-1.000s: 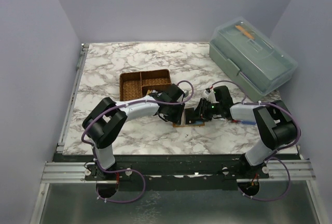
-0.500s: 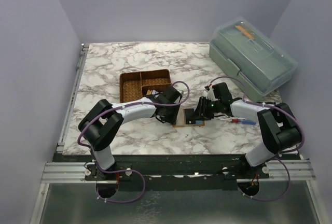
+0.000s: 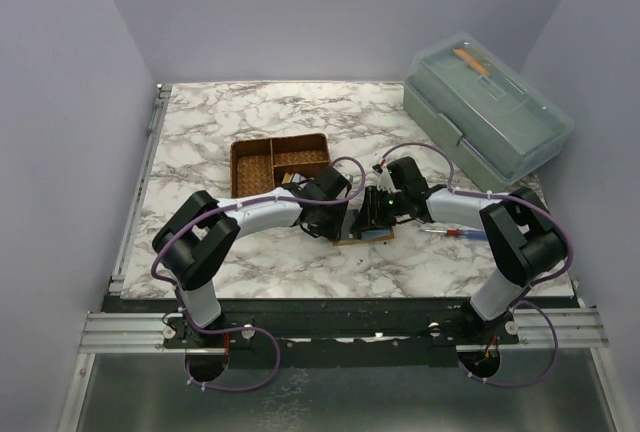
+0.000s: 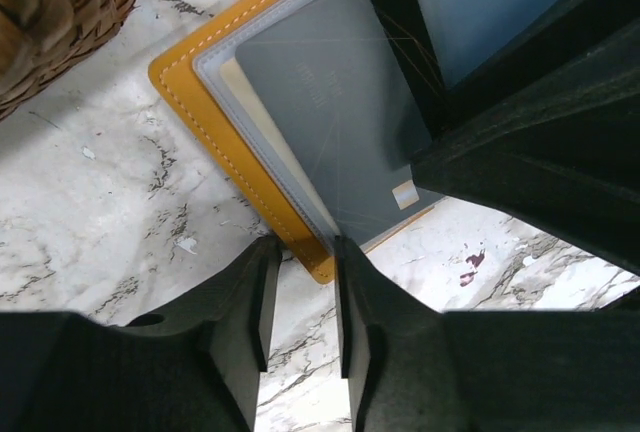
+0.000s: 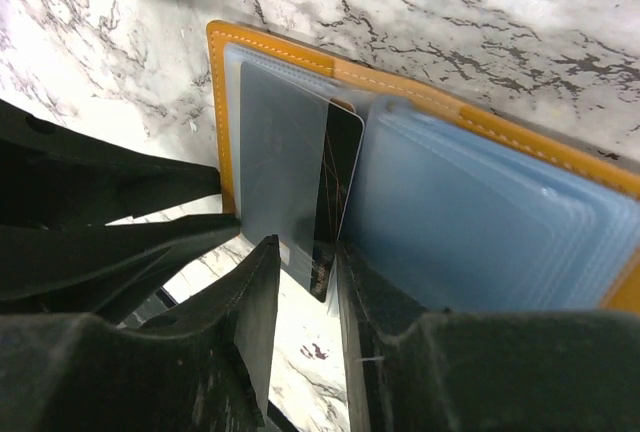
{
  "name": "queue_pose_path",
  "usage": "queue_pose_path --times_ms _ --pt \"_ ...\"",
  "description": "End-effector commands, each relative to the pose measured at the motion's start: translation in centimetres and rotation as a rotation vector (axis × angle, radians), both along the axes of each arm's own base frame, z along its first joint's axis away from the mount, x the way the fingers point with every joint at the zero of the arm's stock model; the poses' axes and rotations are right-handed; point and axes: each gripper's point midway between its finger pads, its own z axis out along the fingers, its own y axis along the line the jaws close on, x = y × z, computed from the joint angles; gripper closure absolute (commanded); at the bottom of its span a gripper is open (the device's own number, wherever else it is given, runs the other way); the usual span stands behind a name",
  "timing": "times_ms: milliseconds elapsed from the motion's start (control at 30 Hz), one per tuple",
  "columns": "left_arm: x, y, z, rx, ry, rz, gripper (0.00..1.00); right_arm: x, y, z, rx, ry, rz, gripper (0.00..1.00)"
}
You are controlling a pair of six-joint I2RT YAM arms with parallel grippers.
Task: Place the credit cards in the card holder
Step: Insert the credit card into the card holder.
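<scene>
table (image 3: 200, 132): marble; the work sits just toward 6 o'clock of its centre.
toolbox (image 3: 490, 112): lidded, at 2 o'clock, well apart. Not involved.
basket (image 3: 281, 140): brown woven, at 10 o'clock of the card holder, near but apart.
card holder (image 4: 205, 112): orange-tan, lying open and flat between the two grippers, clear sleeves facing up.
left gripper (image 4: 305, 252): jaws drawn in narrow on the holder's 6 o'clock corner (wrist view). Reads as an anchoring grip.
right gripper (image 5: 305, 262): jaws part open around the near end of the dark card.
dark card (image 5: 330, 202): far end at the spine, beside a clear sleeve (image 5: 280, 172). Can't tell if it is inside a pocket yet.
pen (image 3: 455, 234): at 3 o'clock of the holder, apart. Ignore.
step: feeding the card into a sleeve, I judge.
how: keep the left grip firm so the holder can't slide. Keep the card shallow, square to the sleeve mouth, and push it sideways, long edge first, toward 9 o'clock. Go slow; if the sleeve buckles, back off and re-aim. Draw back only once most of the card is sheathed.
risk: the card rides over the sleeve or slips between leaves.
writing: faint print on the grey card (image 4: 310, 87), too blurred to read. No brand legible.
</scene>
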Motion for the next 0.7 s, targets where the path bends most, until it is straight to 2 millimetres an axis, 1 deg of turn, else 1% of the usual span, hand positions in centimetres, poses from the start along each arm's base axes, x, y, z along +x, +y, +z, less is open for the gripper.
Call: queue_pose_path --times_ms 0,100,167,267,400,467,533,667 --pt "0.3 0.2 1.1 -0.029 -0.026 0.036 0.62 0.2 -0.7 -0.7 -0.058 -0.011 -0.042 0.65" --pt "0.3 0.9 1.5 -0.051 -0.008 0.078 0.61 -0.3 -1.5 -1.0 -0.090 0.001 -0.059 0.63" --pt "0.6 1.7 1.5 -0.050 -0.007 0.113 0.63 -0.4 -1.9 -1.1 -0.109 -0.004 -0.070 0.61" --pt "1.2 2.4 0.8 -0.027 -0.004 0.141 0.69 -0.2 -2.2 -1.1 -0.119 -0.014 -0.080 0.59" --pt "1.7 2.1 -0.2 -0.005 0.006 0.140 0.79 0.6 -2.3 -1.4 -0.151 -0.040 -0.056 0.60" --pt "1.9 1.8 -0.7 0.005 0.013 0.133 0.82 0.7 -1.7 -1.1 -0.132 -0.063 -0.021 0.63" --pt "2.1 1.5 -0.9 0.013 0.007 0.126 0.83 0.5 -0.4 -0.4 -0.111 -0.097 0.024 0.66" --pt "2.5 0.7 -1.0 0.017 -0.006 0.110 0.83 0.1 2.1 0.3 -0.056 -0.125 0.095 0.67"
